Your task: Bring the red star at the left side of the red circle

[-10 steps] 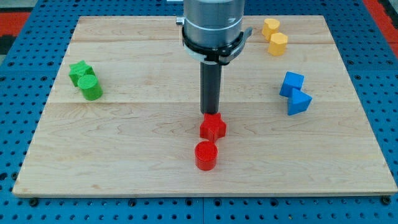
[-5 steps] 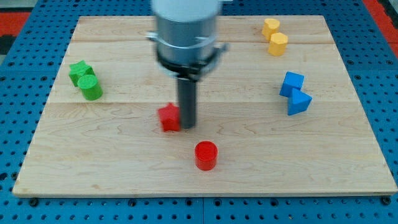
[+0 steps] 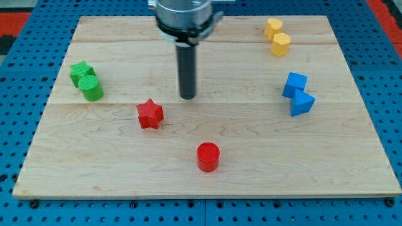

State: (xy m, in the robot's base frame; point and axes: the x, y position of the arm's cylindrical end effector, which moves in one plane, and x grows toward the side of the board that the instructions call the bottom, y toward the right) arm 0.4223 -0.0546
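Red plastic star block [image 3: 150, 114] sits on wooden surface [image 3: 251, 144], up-left of red plastic cylinder [image 3: 208, 157], apart. Tip [image 3: 188, 96] up-right of star, clear. No fingers on rig. Star likely light, rigid, slides easily; push top face downward.

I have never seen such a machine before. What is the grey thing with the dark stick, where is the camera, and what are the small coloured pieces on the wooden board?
The grey cylinder at the view's top is the end of a robot arm. It has no jaws and holds nothing; it ends in a straight dark rod, and my tip slides on the light wooden board to push pieces.

There is one camera, which looks down at the board from the side of the view's bottom.

On the board lie small coloured blocks: a red star, to the lower left of my tip and apart from it; a red cylinder nearer the view's bottom; a green star and a green cylinder at the left; two yellow blocks at the top right; and two blue blocks at the right.
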